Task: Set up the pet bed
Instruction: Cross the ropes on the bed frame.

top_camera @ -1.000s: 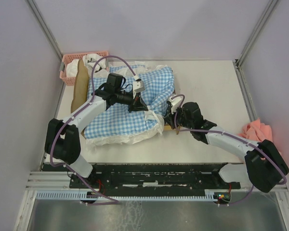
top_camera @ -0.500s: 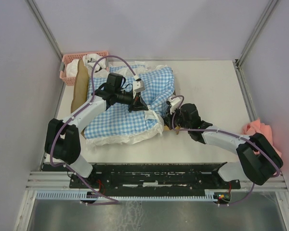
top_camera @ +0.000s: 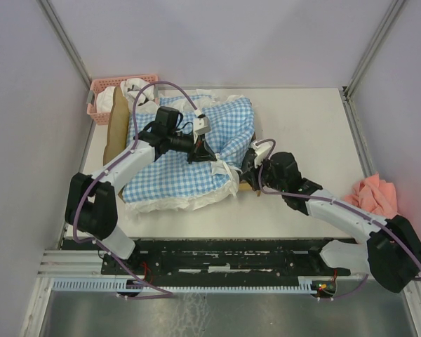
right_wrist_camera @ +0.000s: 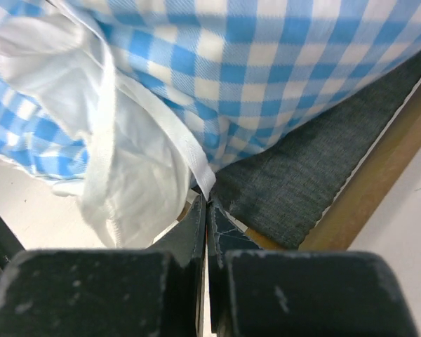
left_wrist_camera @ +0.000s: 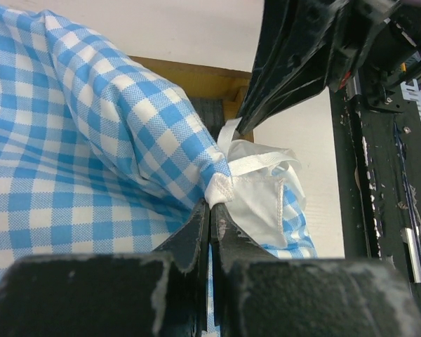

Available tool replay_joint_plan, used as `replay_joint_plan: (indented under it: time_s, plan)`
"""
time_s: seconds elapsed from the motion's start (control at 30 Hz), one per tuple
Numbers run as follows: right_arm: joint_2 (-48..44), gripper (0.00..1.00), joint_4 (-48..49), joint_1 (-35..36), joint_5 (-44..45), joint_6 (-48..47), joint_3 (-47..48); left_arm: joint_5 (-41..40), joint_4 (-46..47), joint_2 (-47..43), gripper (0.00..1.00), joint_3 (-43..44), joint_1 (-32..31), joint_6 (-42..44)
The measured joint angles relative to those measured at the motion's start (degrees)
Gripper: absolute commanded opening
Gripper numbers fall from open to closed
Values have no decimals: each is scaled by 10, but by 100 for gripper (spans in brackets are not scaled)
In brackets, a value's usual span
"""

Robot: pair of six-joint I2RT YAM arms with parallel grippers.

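Observation:
The pet bed lies mid-table under a blue-white gingham bedding (top_camera: 172,165); its light-wood headboard (top_camera: 114,130) shows at the left. My left gripper (top_camera: 214,161) is over the bed's near right part, shut on the bedding's corner seam (left_wrist_camera: 212,203). My right gripper (top_camera: 247,168) is at the bed's near right corner. It is shut, with a white strap (right_wrist_camera: 175,140) of the bedding running into its tips (right_wrist_camera: 208,202). In the right wrist view the bed's dark grey base (right_wrist_camera: 316,161) and its wooden rail (right_wrist_camera: 389,158) show beside the lifted bedding.
A pink basket (top_camera: 100,98) with white cloth stands at the back left, by the headboard. A pink cloth (top_camera: 372,194) lies at the table's right edge, close to my right arm. Enclosure walls stand on three sides.
My right arm's wrist and forearm have swung to the right, while its gripper stays at the bed's corner. The left arm and the bedding have not visibly moved.

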Motion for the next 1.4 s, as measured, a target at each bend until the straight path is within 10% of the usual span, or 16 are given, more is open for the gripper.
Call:
replay_joint_plan:
  time_s: [0.87,1.4]
  plan:
    - [-6,2,236,0,-52,-37,-88,0,1,0,3,-3,19,-10]
    - [-3,6,74,1,-10,21,-42,4,-22,-4,3,-3,22,-8]
